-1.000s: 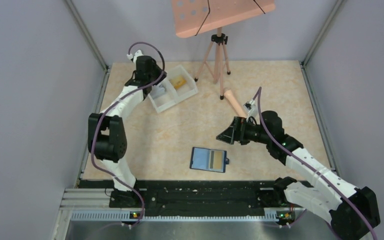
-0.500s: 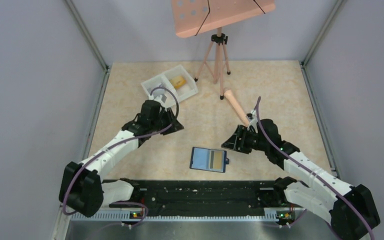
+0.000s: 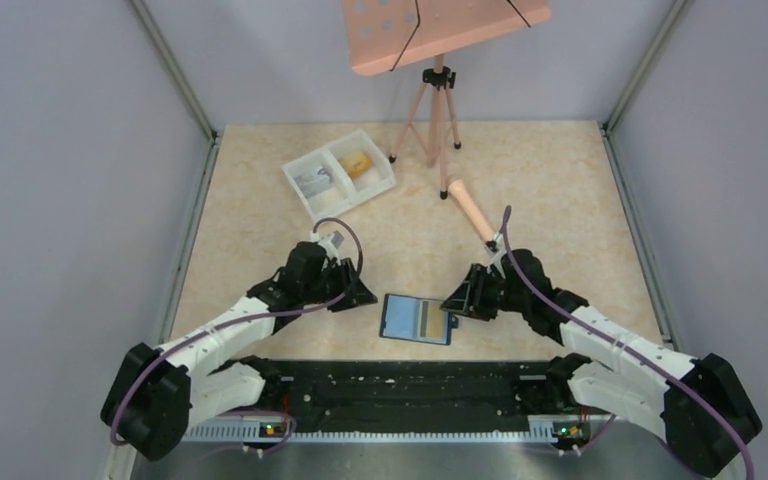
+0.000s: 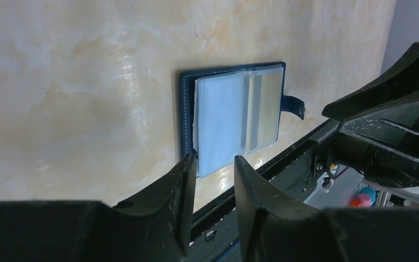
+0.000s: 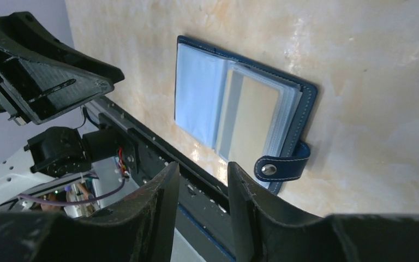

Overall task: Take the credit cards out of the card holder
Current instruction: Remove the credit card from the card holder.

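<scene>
Since a second ago both arms have dropped low, so the left gripper [image 3: 363, 296] and right gripper [image 3: 452, 302], jaws apart and empty, flank the open flat blue folding card holder [image 3: 418, 319] lying near the front rail, with the white plastic two-compartment tray [image 3: 305, 168] well behind.

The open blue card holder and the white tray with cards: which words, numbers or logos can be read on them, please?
None can be read. The blue folding card holder shows plain clear sleeves and one unmarked yellowish card. The yellow-orange card and the grey card in the white two-compartment plastic tray are too small to read.
</scene>
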`<control>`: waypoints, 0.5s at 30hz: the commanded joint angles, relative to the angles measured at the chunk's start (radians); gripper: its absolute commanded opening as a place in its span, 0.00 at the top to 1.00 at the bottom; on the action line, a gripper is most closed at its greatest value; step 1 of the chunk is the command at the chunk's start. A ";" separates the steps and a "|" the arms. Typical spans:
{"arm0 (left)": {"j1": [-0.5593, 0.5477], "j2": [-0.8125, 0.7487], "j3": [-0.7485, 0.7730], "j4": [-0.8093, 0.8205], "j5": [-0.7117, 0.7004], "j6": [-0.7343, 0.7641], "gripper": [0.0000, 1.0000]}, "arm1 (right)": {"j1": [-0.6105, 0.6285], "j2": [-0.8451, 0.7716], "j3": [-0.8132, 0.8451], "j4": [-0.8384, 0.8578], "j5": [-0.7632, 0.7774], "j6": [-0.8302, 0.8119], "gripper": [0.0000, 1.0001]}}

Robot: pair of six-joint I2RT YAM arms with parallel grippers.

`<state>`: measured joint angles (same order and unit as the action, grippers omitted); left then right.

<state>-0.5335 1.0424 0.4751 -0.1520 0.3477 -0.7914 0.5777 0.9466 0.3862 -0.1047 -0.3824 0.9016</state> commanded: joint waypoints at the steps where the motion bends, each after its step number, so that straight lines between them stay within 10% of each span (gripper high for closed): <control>1: -0.040 0.056 0.000 0.160 0.042 -0.025 0.63 | 0.065 0.025 0.017 0.076 0.039 0.050 0.62; 15: -0.122 0.244 0.009 0.332 0.103 -0.057 0.68 | 0.113 0.091 -0.032 0.173 0.106 0.077 0.53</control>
<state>-0.6342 1.2503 0.4747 0.0628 0.4202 -0.8265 0.6788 1.0130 0.3798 -0.0414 -0.2844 0.9642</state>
